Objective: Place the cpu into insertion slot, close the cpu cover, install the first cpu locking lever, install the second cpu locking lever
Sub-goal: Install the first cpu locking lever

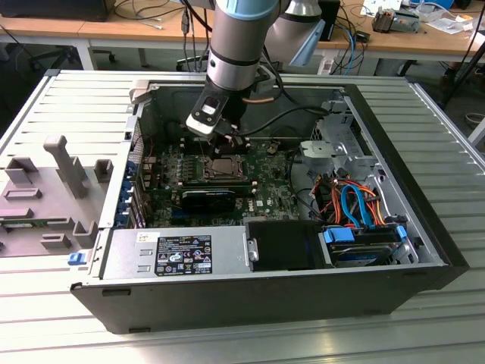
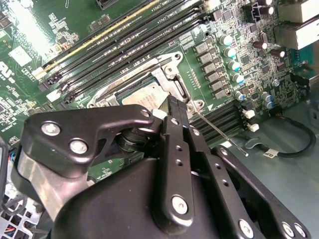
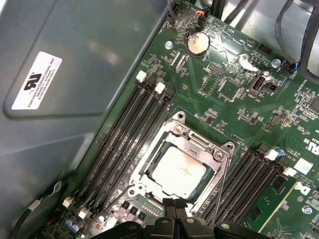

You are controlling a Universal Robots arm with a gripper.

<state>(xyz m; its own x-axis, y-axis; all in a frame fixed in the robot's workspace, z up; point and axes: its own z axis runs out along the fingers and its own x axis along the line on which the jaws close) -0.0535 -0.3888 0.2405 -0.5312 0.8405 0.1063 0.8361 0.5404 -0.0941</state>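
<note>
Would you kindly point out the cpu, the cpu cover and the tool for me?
cpu [image 3: 179, 172]: first wrist view, middle of its silvery top.
cpu cover [image 3: 199, 142]: first wrist view, one bar of its metal frame.
tool [image 3: 175, 205]: first wrist view, between its fingertips.

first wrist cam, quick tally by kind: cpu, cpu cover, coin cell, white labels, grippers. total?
cpu: 1
cpu cover: 1
coin cell battery: 1
white label: 1
gripper: 1
Total: 5
</note>
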